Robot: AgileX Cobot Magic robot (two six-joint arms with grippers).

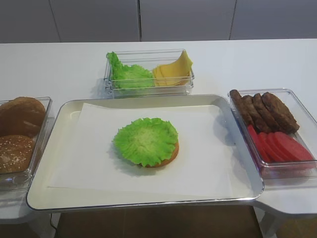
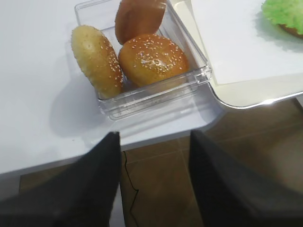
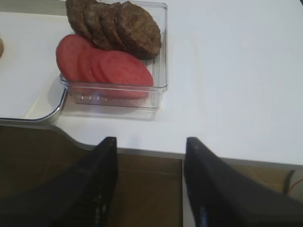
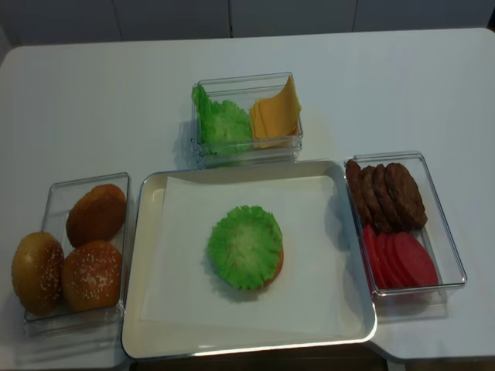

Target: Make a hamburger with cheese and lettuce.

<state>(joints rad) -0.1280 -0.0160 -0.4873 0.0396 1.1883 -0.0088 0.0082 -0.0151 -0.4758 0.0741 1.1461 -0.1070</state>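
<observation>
On the left side of the white counter [image 4: 93, 93] stands a clear box [image 4: 54, 193] with 3 brown buns [image 4: 91, 274], 2 of them seeded. The left hand [image 2: 154, 179] hangs just past the counter edge in front of this box, its 2 dark fingers [image 2: 94, 189] apart and holding nothing. In the middle lies a cream tray [image 4: 143, 309] with a sheet of white paper [image 4: 186, 286]. On the paper sits the hamburger [image 1: 171, 154], a bun half, and the lettuce [image 1: 145, 140] leaf covers almost all of it, so only the brown rim shows at the right. Behind the tray, a clear box [image 4: 240, 81] keeps more green leaves [image 4: 220, 120] on its left and the cheese [image 4: 277, 114] slices leaning on its right. To the right of the tray, another clear box [image 4: 441, 209] holds dark meat patties [image 4: 387, 193] at the back and red tomato slices [image 4: 402, 259] at the front. The right hand [image 3: 150, 184] hangs off the counter edge near this box, fingers apart, empty.
</observation>
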